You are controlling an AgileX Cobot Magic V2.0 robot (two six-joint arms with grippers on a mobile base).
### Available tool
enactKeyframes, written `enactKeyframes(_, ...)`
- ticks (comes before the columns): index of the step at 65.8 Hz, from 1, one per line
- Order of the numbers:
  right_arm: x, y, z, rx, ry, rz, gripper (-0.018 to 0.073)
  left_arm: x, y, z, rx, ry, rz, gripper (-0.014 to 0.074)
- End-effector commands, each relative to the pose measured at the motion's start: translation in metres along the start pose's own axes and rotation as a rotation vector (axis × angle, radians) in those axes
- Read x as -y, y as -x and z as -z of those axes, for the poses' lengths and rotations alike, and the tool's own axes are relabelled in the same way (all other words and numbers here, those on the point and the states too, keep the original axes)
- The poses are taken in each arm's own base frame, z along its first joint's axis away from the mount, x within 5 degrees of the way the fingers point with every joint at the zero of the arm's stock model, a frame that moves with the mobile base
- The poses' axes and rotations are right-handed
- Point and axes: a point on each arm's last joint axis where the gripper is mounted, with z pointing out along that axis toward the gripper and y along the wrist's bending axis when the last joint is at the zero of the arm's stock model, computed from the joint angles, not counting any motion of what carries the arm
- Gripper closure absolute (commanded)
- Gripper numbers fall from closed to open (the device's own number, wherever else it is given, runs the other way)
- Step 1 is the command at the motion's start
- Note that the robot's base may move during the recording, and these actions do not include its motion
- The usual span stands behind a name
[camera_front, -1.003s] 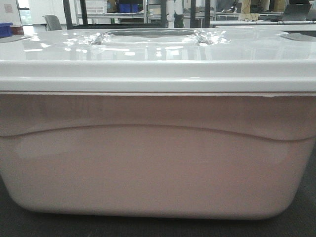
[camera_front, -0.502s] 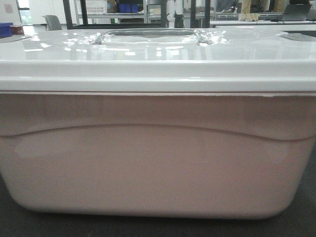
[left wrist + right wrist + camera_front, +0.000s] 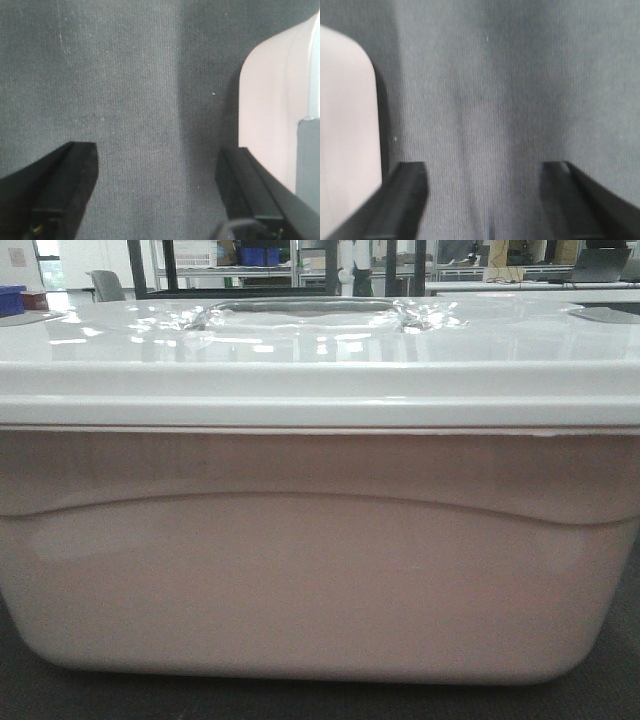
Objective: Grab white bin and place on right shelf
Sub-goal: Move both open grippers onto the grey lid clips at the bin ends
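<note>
Left gripper (image 3: 156, 152): released, its two black fingers (image 3: 70, 175) spread wide with only the dark grey woven surface (image 3: 125, 75) between them.
Right gripper (image 3: 483, 170): also released, fingers (image 3: 407, 190) far apart, the same woven surface showing in the gap.
Bin from the left gripper: the white bin (image 3: 270, 100) stands outside the gap, just beside one finger, with a rounded corner nearest. Whether they touch cannot be told.
Bin from the right gripper: the tub's pale wall stands outside the gap here too, close against one finger. This view is blurred, so contact cannot be told.
Bin's place overall: between the two grippers, resting upright on the woven surface, held by neither.
Bin's look: in the front view it fills nearly the whole width. The body is pinkish-white and slightly translucent, with rounded lower corners.
Side: a curved ridge (image 3: 320, 502) arches across it.
Lid (image 3: 320, 370): glossy white and seated, with a recessed handle (image 3: 300, 315) in its middle.
Beyond the lid: blue bins (image 3: 258, 255) stand far behind.
</note>
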Motion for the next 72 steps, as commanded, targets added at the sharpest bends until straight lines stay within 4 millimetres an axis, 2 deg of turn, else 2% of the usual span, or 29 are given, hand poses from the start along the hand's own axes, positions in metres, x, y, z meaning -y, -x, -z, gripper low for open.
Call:
enactKeyframes(1, -0.002, 0.007, 0.012, 0.088, 0.015, -0.005, -0.0055, 0.006, 0.007, 0.017, 0.098, -0.021, 0.003, 0.0190)
enactKeyframes(26, -0.002, 0.005, 0.014, 0.066, 0.022, -0.007, -0.0052, 0.006, 0.006, 0.017, 0.088, -0.025, 0.004, 0.0269)
enactKeyframes(37, -0.009, 0.009, 0.043, 0.064, 0.042, 0.015, -0.0052, 0.010, 0.007, 0.034, 0.056, -0.036, -0.009, 0.0269)
enactKeyframes(43, -0.015, 0.016, 0.064, 0.127, 0.079, 0.034, -0.0052, 0.014, 0.011, 0.052, 0.092, -0.055, -0.020, 0.0269)
enactKeyframes(53, -0.034, 0.021, 0.094, 0.192, 0.252, 0.073, -0.0052, 0.028, 0.012, 0.087, 0.200, -0.154, -0.020, 0.0269)
enactKeyframes(61, -0.043, 0.021, 0.094, 0.180, 0.352, 0.102, -0.0052, 0.039, 0.011, 0.095, 0.230, -0.261, -0.029, 0.0268)
enactKeyframes(72, -0.040, 0.019, 0.082, 0.149, 0.371, 0.084, -0.0052, 0.041, 0.015, 0.088, 0.272, -0.348, 0.036, 0.0268)
